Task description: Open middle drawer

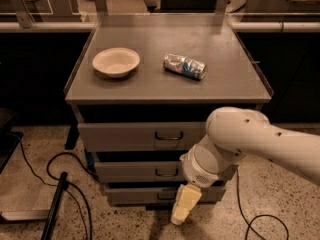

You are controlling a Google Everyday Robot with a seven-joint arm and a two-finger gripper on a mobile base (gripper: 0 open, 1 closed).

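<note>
- Camera view: looks down and forward at a grey metal bench (150,86) with three drawers stacked beneath its top.
- On the bench top, left of centre: shallow cream bowl (116,61), upright.
- Right of the bowl and well apart from it: crushed can (184,66), lying on its side, silver with blue marking.
- Directly under the top: top drawer (120,135), tallest front of the three, dark loop grip at front centre.
- Below that: middle drawer (130,171), second of the three, plain grey front. Small dark loop handle (163,172) at front centre. Appears pushed in, with only the front showing. Part of the front right of the handle hidden behind the arm.
- At the bottom: lowest drawer (132,195), right part crossed by the hand.
- From the right edge: white arm (260,139), bending down to a rounded wrist (202,166) in front of the middle drawer, just right of its handle.
- Below the wrist: cream-coloured hand (179,216), pointing down toward the floor, low in front of the lowest drawer. Right of and below the middle drawer's handle, apart from it. Whether the fingers are apart or together cannot be told.
- On the speckled floor (280,194), left of the bench: dark cables (37,171) in loops and a black bar (55,204). At lower right: a further cable (260,219).
</note>
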